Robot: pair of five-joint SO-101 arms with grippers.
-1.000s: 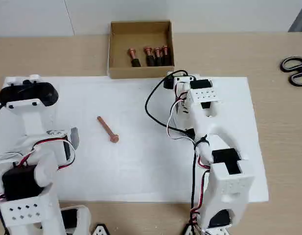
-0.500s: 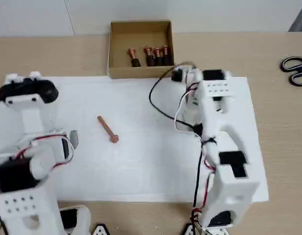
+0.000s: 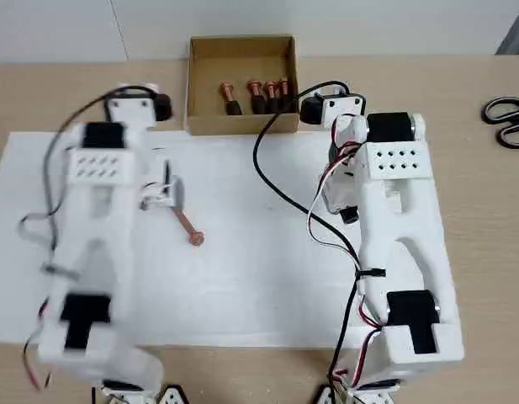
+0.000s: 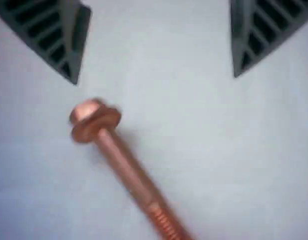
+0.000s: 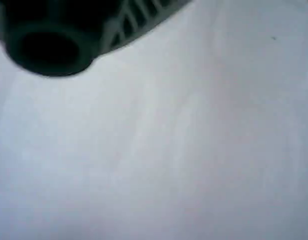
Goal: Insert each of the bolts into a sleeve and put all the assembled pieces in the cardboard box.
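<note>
Left gripper (image 4: 154, 72): spread wide, holding nothing. Both dark ribbed fingertips (image 4: 69, 55) are above the white sheet (image 3: 259, 286), with bare sheet showing between them.
Copper bolt (image 4: 119, 160): lies flat on the sheet just beside the left gripper. Its flanged head is nearest one fingertip and touches neither, and the threaded shank slants away from it. In the high view it lies on the left arm's side of the sheet, well in from every edge.
Right gripper (image 5: 101, 30): closed on a black sleeve (image 5: 48, 49), whose open bore faces the camera. The sleeve is held off the sheet against a ribbed finger.
Cardboard box (image 3: 240, 40): open-topped, on the wooden table (image 3: 478, 194). Its near wall runs along the sheet's far edge.
Assembled pieces (image 3: 257, 95): four in a row, crowded toward the right arm's side of the box. The other side of the floor is bare.
Open room: a broad stretch of bare sheet between the two arms, crossed by the right arm's black cable (image 3: 261, 172).
Scissors (image 3: 507, 120): at the table's right edge, well apart from both arms.
</note>
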